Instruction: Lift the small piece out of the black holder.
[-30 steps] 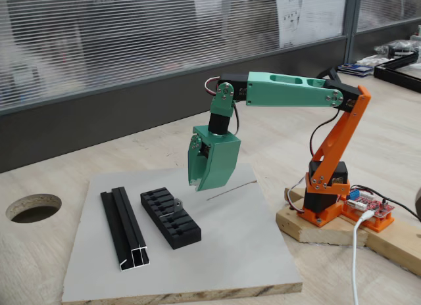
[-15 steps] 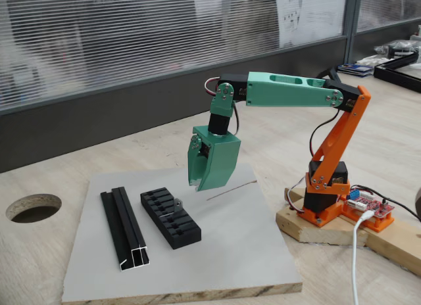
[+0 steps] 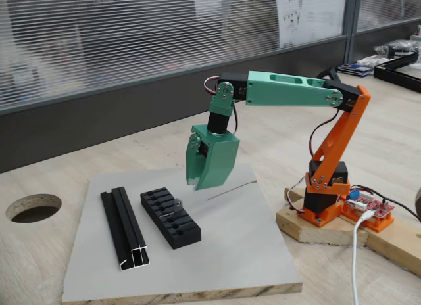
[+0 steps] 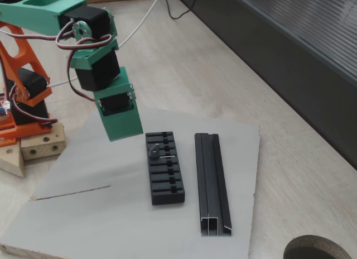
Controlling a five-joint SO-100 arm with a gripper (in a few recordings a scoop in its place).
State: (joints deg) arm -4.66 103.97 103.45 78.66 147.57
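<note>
The black holder (image 3: pixel 172 221) (image 4: pixel 166 178) lies on a grey board, its slotted top facing up. The small grey piece (image 3: pixel 177 203) (image 4: pixel 154 152) sits in a slot near the holder's middle. My green gripper (image 3: pixel 196 185) (image 4: pixel 120 137) hangs in the air, pointing down, a little above and beside the holder. It touches neither the holder nor the piece. Its fingers are partly open with nothing between them.
A longer black grooved rail (image 3: pixel 125 229) (image 4: pixel 211 181) lies parallel to the holder on the grey board (image 3: pixel 230 246) (image 4: pixel 83 214). A round hole (image 3: pixel 33 206) is cut in the wooden table. The orange arm base (image 3: pixel 325 200) stands on a wooden block beside the board.
The gripper has shifted slightly to the left in the fixed view. The holder, the piece and the rail have not moved.
</note>
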